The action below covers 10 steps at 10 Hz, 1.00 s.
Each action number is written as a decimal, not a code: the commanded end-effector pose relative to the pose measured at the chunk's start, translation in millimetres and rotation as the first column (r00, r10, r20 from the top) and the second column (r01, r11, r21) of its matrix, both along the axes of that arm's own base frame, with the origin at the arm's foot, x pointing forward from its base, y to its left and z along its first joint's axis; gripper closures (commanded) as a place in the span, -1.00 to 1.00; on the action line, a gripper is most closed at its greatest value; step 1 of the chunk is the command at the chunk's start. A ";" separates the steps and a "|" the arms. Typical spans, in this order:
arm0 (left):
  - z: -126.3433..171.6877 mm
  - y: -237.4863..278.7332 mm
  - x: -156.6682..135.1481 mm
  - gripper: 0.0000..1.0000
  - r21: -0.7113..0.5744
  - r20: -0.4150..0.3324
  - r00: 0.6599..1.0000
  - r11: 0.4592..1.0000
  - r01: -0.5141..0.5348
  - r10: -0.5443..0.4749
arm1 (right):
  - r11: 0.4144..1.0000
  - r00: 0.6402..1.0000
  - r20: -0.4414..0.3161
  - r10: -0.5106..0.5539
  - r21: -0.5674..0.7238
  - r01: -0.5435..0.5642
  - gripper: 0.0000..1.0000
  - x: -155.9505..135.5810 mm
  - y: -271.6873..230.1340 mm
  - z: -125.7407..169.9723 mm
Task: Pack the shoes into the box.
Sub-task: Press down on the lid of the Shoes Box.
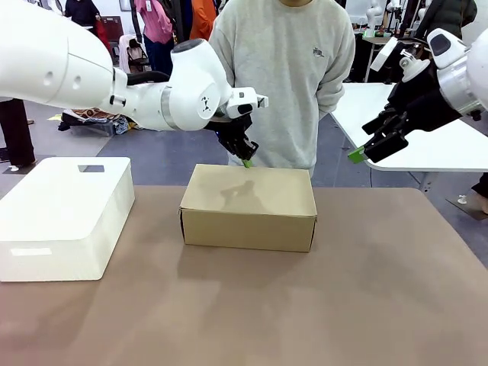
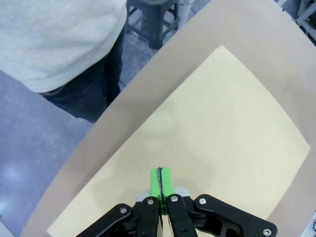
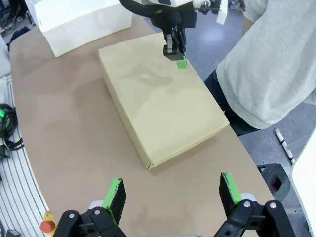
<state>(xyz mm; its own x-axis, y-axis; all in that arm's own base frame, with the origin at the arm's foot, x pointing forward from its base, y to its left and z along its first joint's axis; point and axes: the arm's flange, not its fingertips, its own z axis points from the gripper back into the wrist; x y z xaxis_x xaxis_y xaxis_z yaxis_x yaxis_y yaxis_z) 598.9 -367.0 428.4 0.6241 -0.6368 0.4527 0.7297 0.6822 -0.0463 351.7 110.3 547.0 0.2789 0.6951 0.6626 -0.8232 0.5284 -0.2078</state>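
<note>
Directly beneath left jaws, the box (image 1: 250, 206)

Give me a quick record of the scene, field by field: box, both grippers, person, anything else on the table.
box: tan cardboard box, lid shut, mid-table
left gripper: shut, empty, at the lid's far edge; contact unclear
right gripper: open, empty, raised off to the box's right
person: grey sweatshirt, standing at the far side
other: white box on the table's left
</note>
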 end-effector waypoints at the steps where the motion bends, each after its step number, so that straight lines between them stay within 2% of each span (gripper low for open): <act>1: -8.0 -4.4 4.6 1.00 0.025 -0.006 1.000 0.999 -0.031 0.031 | 1.000 1.000 -0.015 -0.016 -0.003 0.016 -1.00 -2.7 0.7 -1.9; 5: -37.5 -4.0 10.9 1.00 0.019 -0.061 0.998 1.000 -0.018 0.019 | 1.000 1.000 -0.015 -0.016 -0.003 0.016 -1.00 -2.7 0.7 -1.9; 6: -31.8 -2.5 9.4 1.00 0.022 -0.051 0.998 0.999 -0.026 0.027 | 1.000 1.000 -0.015 -0.016 -0.003 0.016 -1.00 -2.7 0.7 -1.9; 8: 5.6 4.1 -0.7 1.00 0.061 0.043 0.997 0.995 -0.073 0.070 | 1.000 1.000 -0.015 -0.016 -0.003 0.016 -1.00 -2.7 0.7 -1.9; 10: 27.9 9.3 -8.6 1.00 0.057 0.081 0.994 0.995 -0.079 0.074 | 1.000 1.000 -0.015 -0.016 -0.003 0.016 -1.00 -2.7 0.7 -1.9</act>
<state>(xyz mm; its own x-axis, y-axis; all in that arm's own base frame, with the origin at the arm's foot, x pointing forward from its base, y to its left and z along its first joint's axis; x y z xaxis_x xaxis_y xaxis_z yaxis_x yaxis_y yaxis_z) 601.9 -363.4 452.0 0.6267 -0.6241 0.4667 0.6993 0.7146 0.0167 351.6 110.5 547.0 0.2795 0.6947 0.6628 -0.8232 0.5286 -0.2069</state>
